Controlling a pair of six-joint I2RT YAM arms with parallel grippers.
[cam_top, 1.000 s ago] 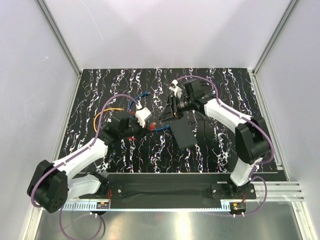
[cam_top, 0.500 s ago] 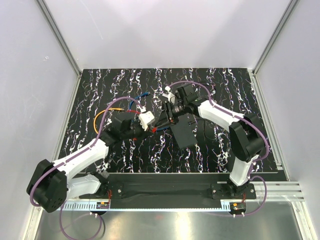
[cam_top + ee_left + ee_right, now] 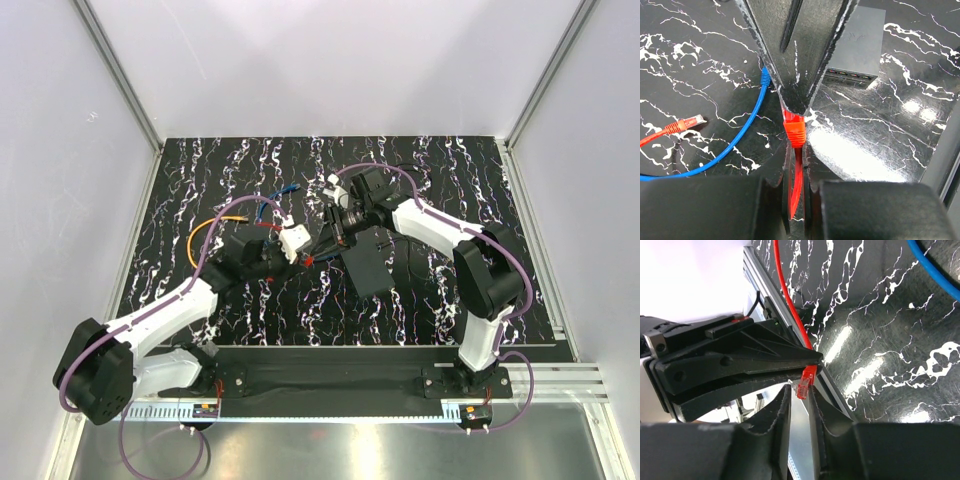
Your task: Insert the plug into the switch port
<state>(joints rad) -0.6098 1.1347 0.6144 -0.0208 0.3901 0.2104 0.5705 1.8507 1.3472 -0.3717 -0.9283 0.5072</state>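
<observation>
Orange cable (image 3: pixel 193 240) loops on the marbled table (image 3: pixel 180 190) far left, with the blue cable (image 3: pixel 283 190) just right of it. Left gripper (image 3: pixel 302 258) is pressed together on the red plug (image 3: pixel 794 131), pinching its cord right behind the boot, and the plug is held off the table. Right gripper (image 3: pixel 800 397) meets it nose to nose, fingers (image 3: pixel 780 415) narrowed around the plug's front end; can't tell if they actually pinch. Right of both, the black switch box (image 3: pixel 368 265) lies flat with 1 row of sockets in its edge, incl. the switch port (image 3: pixel 849 76). Plug is near it, not yet in any socket.
</observation>
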